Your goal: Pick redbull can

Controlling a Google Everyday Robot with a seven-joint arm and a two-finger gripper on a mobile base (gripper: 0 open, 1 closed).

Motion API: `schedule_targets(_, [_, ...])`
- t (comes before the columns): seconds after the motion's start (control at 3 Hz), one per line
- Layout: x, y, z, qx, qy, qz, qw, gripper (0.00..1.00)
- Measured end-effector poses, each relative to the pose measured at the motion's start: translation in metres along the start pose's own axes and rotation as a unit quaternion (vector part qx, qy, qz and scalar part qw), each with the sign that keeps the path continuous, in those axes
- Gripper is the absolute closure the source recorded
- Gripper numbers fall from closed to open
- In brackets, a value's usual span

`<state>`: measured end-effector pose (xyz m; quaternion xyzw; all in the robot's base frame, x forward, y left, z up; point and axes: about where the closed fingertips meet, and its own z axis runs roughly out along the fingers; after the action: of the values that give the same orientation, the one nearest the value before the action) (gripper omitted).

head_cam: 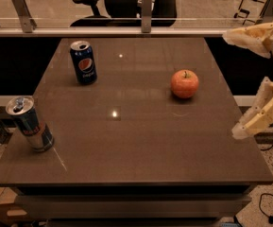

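Silver-and-blue redbull can point(28, 123) stands at the counter's point(140, 145) left edge; hand point(231, 85), released for approach, hovers well apart off the right edge.

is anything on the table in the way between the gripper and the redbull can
Partly. The open gripper hangs off the right edge of the table; the redbull can stands near the front left corner. The apple sits close to the straight line between them, nearer the gripper. The pepsi can stands further back, out of the way.

Slim silver-blue redbull can point(29, 124) stands front-left on the table point(140, 145), well apart from jaws at right.
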<state>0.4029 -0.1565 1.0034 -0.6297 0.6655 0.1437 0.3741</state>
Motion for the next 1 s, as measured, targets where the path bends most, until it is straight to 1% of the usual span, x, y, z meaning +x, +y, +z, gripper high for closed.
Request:
schedule_targets(0.33, [-0.019,0.011,0.002,-0.015,-0.060,-0.008,0.9981,0.00])
schedule_targets(0.67, [-0.030,0.020,0.007,-0.029,-0.106,0.003,0.9939,0.00])
schedule_targets(1.0, [-0.035,0.026,0.020,-0.044,-0.137,0.022,0.9894,0.00])
